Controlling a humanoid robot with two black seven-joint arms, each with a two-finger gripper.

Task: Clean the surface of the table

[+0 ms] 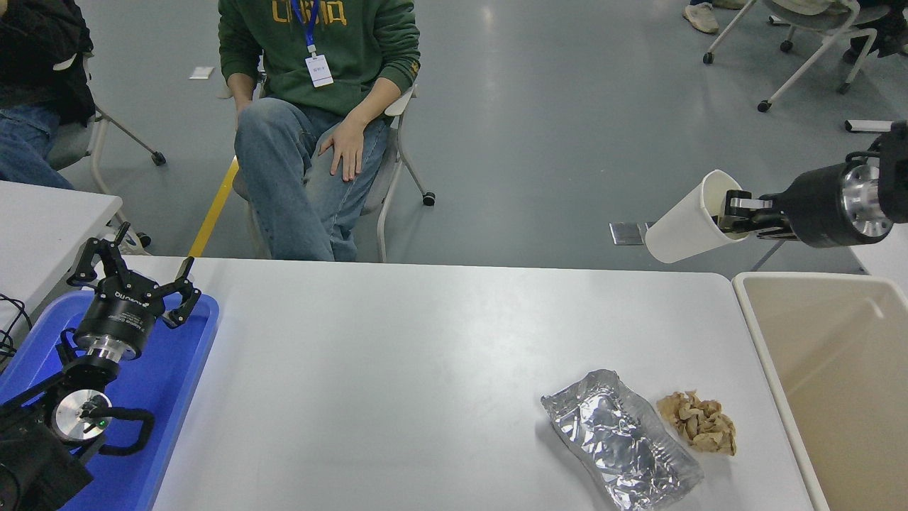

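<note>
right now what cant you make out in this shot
Head view only:
- Inside of the white cup: its mouth faces the right gripper, so any contents are hidden.
- Beige bin: cut off by the right and bottom edges.
- Right arm: cut off by the right edge.
- Crumpled brown scrap: too small to identify.
</note>
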